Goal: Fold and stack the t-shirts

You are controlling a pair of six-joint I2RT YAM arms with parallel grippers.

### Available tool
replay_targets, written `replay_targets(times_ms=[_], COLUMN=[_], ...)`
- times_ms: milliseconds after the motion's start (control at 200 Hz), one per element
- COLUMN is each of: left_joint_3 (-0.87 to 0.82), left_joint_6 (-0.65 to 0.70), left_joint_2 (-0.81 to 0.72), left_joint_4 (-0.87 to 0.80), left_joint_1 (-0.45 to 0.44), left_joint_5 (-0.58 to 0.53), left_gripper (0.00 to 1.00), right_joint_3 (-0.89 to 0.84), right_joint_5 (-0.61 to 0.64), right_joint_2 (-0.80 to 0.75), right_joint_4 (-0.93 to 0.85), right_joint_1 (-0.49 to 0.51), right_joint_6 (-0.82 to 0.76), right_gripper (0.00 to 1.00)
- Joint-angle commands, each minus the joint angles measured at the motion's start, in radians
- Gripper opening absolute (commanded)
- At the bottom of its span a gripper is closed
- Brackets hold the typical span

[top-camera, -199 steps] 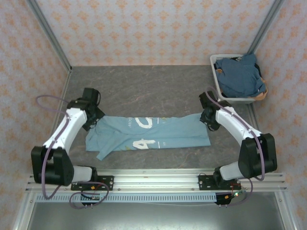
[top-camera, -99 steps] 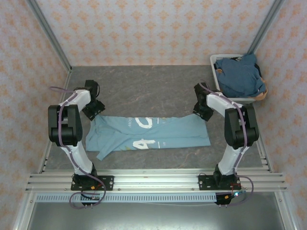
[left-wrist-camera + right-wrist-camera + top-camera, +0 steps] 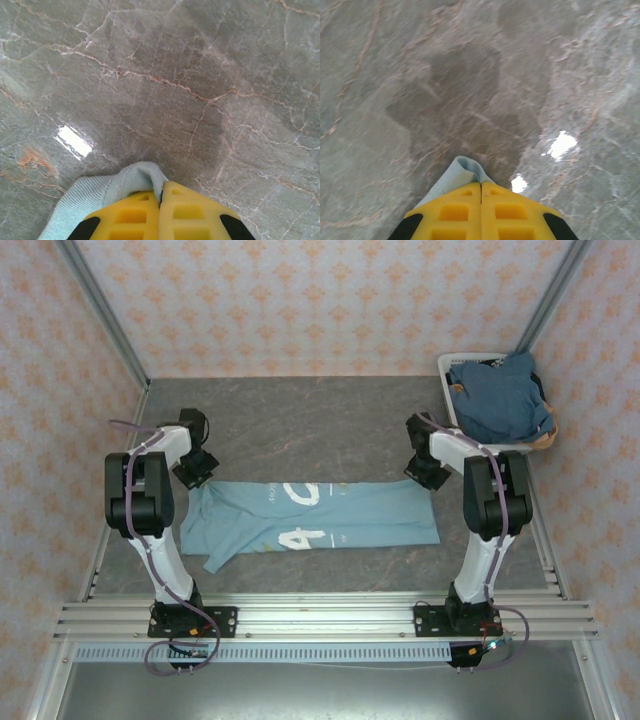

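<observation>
At far corners, left end effector (image 3: 161, 189) and right end effector (image 3: 480, 187) have clamped the light-blue t-shirt (image 3: 350, 517)

Grey marble table (image 3: 330, 415); sky-blue t-shirt (image 3: 350, 515) spread flat (lettered); basket (image 3: 490, 448) far-right corner.

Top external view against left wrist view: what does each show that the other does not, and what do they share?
From above: the whole light-blue t-shirt spread out with white letters, the white basket holding darker shirts, and both arms. From the left wrist: the yellow left jaws shut on a ribbed fold of that shirt's edge. Shared: the light-blue t-shirt and the marbled table.
</observation>
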Motion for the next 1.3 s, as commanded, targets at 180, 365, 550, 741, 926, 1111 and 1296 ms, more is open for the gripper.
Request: replay_targets(times_ms=[180, 365, 550, 741, 926, 1111, 1296], left_joint_3=[0.021, 0.077, 0.141, 0.110, 0.076, 0.079, 0.082], left_joint_6=[-0.019, -0.025, -0.007, -0.006, -0.001, -0.001, 0.002], left_joint_2=[0.017, 0.047, 0.073, 0.049, 0.037, 0.036, 0.034], left_joint_4=[0.008, 0.010, -0.020, -0.019, -0.006, -0.004, -0.007], left_joint_1=[0.011, -0.002, -0.018, -0.020, -0.020, -0.021, -0.020], left_joint_5=[0.035, 0.083, 0.082, 0.074, 0.070, 0.068, 0.070], left_gripper=[0.00, 0.00, 0.00, 0.00, 0.00, 0.00, 0.00], right_joint_3=[0.096, 0.199, 0.274, 0.130, -0.107, -0.269, -0.293], right_joint_5=[0.120, 0.113, 0.116, 0.113, -0.026, -0.117, -0.150], right_joint_2=[0.024, 0.069, 0.092, -0.087, -0.255, -0.349, -0.310], right_joint_4=[-0.083, -0.095, -0.140, -0.141, -0.075, 0.036, 0.091], right_joint_1=[-0.050, -0.056, -0.056, -0.056, -0.055, -0.056, -0.060], right_joint_6=[-0.048, -0.108, -0.137, -0.091, 0.004, 0.128, 0.192], right_gripper=[0.00, 0.00, 0.17, 0.39, 0.34, 0.40, 0.40])
